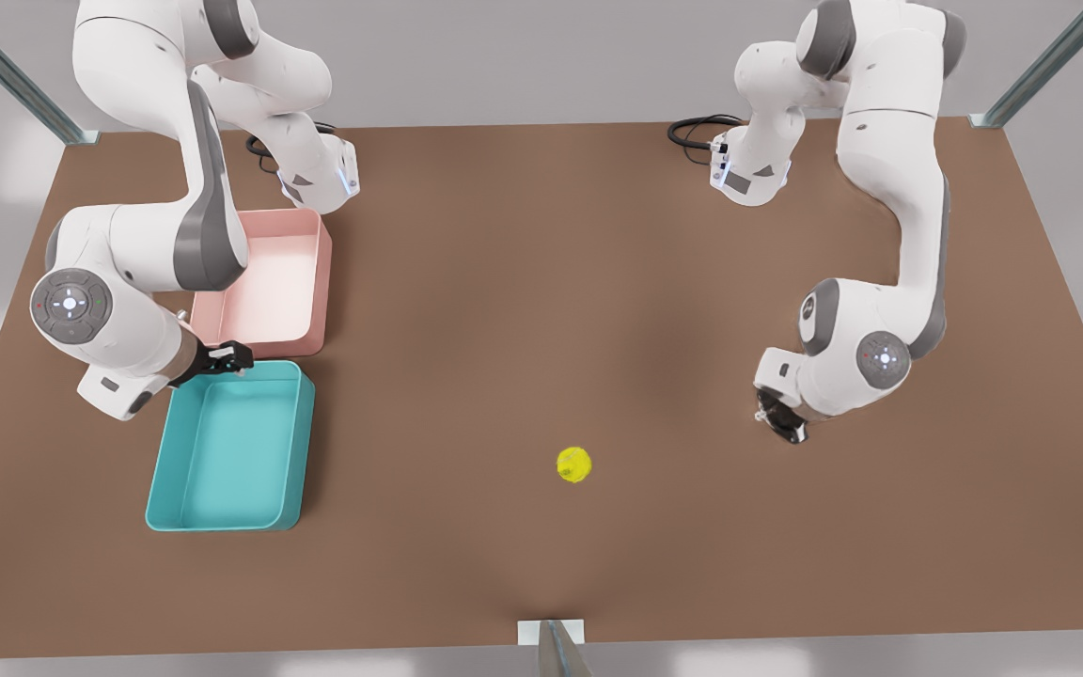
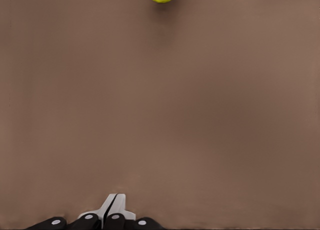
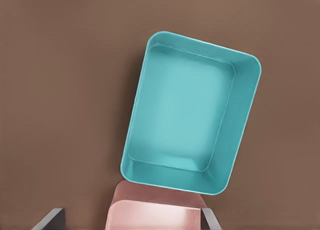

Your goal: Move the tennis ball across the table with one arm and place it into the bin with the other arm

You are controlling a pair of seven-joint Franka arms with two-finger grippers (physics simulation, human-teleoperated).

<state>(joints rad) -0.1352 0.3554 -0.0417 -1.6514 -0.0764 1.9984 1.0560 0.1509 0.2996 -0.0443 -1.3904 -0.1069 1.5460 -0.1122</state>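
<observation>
One tennis ball [image 1: 573, 464] on table [image 1: 541, 282], well apart from clenched left tool [image 2: 110, 210]; right tool [image 1: 229, 358] released above bins.

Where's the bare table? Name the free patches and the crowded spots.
Free: the middle of the table, between the pink bin and the shut left gripper, bar the tennis ball. Crowded: teal bin beside pink bin, the open right gripper over their meeting edges.
</observation>
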